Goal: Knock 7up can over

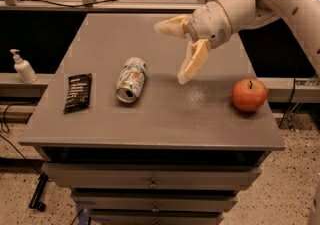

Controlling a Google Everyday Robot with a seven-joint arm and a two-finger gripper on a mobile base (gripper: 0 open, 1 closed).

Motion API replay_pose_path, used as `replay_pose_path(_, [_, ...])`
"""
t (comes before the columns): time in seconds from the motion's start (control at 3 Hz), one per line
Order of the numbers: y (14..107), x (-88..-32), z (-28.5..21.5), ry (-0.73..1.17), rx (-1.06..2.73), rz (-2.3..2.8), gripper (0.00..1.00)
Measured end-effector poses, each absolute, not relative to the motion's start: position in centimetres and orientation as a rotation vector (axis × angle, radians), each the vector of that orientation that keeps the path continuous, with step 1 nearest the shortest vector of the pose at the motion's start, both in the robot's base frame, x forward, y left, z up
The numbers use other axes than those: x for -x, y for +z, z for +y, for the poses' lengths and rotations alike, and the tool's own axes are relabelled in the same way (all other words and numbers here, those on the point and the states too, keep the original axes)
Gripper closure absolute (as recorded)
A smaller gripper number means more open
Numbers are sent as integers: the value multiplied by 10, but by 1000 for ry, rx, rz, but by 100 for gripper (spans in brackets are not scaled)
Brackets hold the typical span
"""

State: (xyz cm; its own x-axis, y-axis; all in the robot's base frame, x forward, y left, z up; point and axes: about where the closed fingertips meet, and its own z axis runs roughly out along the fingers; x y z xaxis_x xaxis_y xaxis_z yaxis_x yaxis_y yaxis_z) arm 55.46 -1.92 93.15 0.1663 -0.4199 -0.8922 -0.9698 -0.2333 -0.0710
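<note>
The 7up can [131, 79] lies on its side on the grey table [150, 119], left of centre, its silver top with the opening facing the front edge. It has a white-silver and green body. My gripper [172, 51] hangs above the table to the right of the can, apart from it, with its two cream fingers [195, 61] spread wide and nothing between them.
A red apple [249, 95] sits near the table's right edge. A black snack packet [78, 92] lies left of the can. A white pump bottle [22, 67] stands on a ledge off the table's left side. Drawers run below the front edge.
</note>
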Motion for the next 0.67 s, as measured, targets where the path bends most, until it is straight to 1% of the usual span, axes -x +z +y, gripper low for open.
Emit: replay_pose_path(0.67, [933,-600,-94,802,1572,1415,0])
